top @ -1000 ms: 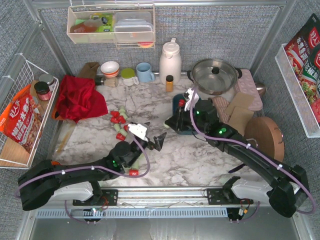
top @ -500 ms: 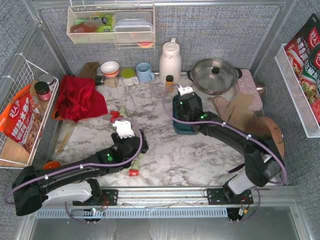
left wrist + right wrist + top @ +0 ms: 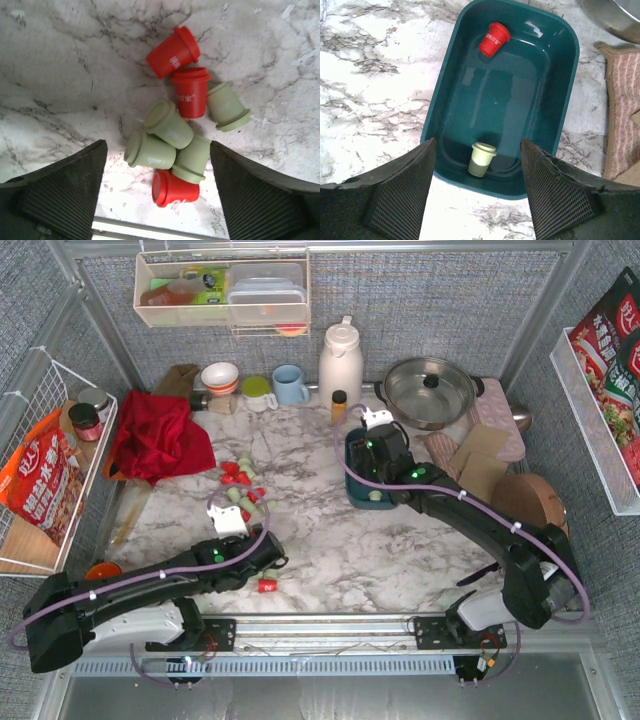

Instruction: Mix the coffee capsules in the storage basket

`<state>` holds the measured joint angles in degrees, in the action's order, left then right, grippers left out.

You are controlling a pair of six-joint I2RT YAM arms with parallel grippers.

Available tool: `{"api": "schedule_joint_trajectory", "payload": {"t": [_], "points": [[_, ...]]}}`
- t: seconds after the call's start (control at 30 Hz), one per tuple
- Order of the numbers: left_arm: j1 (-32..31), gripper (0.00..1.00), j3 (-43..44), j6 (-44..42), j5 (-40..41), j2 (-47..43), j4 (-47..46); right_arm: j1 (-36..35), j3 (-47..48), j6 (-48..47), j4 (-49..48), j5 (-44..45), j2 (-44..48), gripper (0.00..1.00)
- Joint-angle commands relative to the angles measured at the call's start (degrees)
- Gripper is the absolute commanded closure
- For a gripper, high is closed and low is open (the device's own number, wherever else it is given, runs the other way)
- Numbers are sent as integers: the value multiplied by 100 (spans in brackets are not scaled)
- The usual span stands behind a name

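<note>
Since a second ago the right arm has swung over the storage basket [image 3: 515, 95], and the left arm has dropped above the loose coffee capsules [image 3: 167, 125]. The right gripper [image 3: 477, 145] stands wide and empty; a green capsule [image 3: 480, 160] and a red capsule [image 3: 494, 39] lie inside the basket. The left gripper [image 3: 157, 150] gapes over a tight heap near the table edge [image 3: 140, 227]. Closing there could squirt neighbouring capsules sideways, and one might roll off.
</note>
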<state>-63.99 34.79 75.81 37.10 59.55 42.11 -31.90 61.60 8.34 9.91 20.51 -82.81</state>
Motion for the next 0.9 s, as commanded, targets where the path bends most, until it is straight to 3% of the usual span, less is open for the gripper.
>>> {"api": "schedule_joint_trajectory", "payload": {"t": [0.0, 0.27, 0.53, 0.87], "points": [[0, 14, -107, 384, -435, -82, 411, -9, -136, 158, -76, -263, 236, 28], [0, 27, -484, 442, -576, -149, 95, -17, -131, 164, -9, -368, 236, 28], [0, 28, -396, 391, -550, -209, 117, -9, -106, 168, 10, -458, 165, 28], [-143, 23, 247, 95, -1734, 140, 352, -17, -37, 142, 87, -505, 29, 28]]}}
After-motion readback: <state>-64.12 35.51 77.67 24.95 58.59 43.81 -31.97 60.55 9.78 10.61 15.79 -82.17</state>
